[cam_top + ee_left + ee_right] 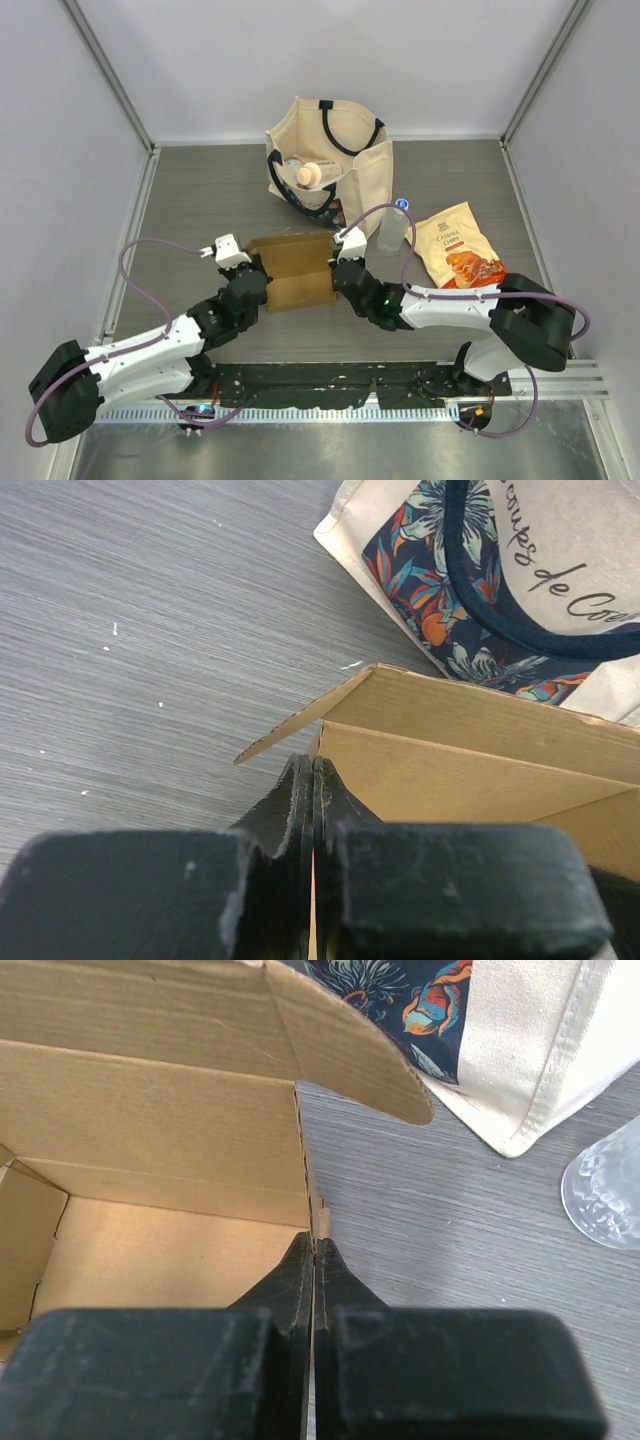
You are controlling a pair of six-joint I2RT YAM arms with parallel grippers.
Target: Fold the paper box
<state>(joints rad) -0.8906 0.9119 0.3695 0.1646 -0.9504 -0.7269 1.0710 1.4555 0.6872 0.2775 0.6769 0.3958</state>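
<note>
The brown kraft paper box (297, 270) sits in the middle of the table, partly formed, with its walls up and its inside open to the top. My left gripper (258, 285) is shut on the box's left wall (450, 770); its fingers (300, 810) pinch the cardboard edge. My right gripper (338, 275) is shut on the right wall (312, 1210), with the box's inner floor (170, 1255) to its left. A rounded flap (350, 1050) stands up at the far right corner.
A cream canvas tote bag (330, 160) with a bottle inside stands just behind the box. A clear plastic bottle (395, 225) stands to the right of the box, and an orange snack pouch (458, 245) lies further right. Grey walls enclose the table.
</note>
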